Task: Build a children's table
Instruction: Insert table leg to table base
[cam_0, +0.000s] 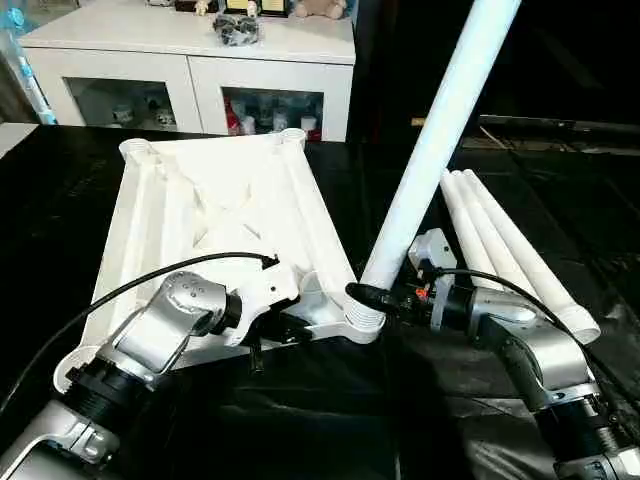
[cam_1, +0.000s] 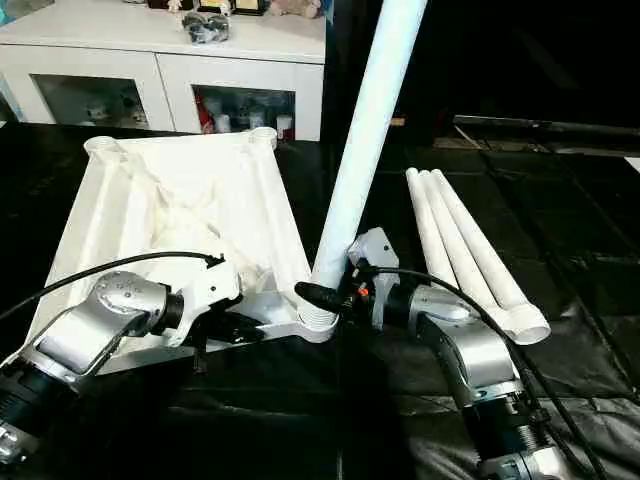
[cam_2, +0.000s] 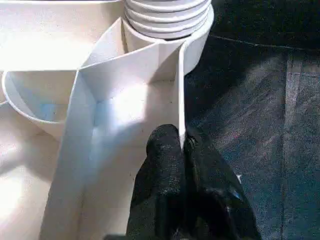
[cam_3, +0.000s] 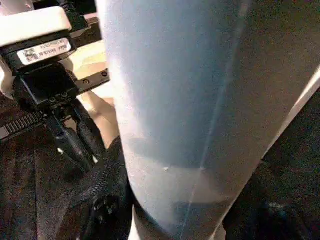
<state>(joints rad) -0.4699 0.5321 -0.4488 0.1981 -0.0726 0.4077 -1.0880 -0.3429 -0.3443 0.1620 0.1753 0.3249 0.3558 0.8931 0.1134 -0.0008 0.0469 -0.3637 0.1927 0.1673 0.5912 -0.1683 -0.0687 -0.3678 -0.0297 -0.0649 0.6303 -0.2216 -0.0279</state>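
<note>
The children's table top (cam_0: 215, 215) lies upside down on black sheeting, its ribbed underside facing up. One white leg (cam_0: 430, 150) stands tilted in the near right corner socket (cam_0: 362, 322). My right gripper (cam_0: 372, 296) is shut on this leg just above the socket, one finger (cam_3: 100, 195) showing beside the tube. My left gripper (cam_0: 290, 328) is shut on the thin rim wall (cam_2: 181, 100) of the top close to that same socket; its fingertips (cam_2: 165, 140) pinch the wall. The leg's ridged foot (cam_2: 167, 17) sits in the socket.
Three more white legs (cam_0: 505, 245) lie side by side on the sheeting to the right. A white cabinet with glass doors (cam_0: 190, 65) stands behind the top. A black cable (cam_0: 130, 285) arcs over my left forearm.
</note>
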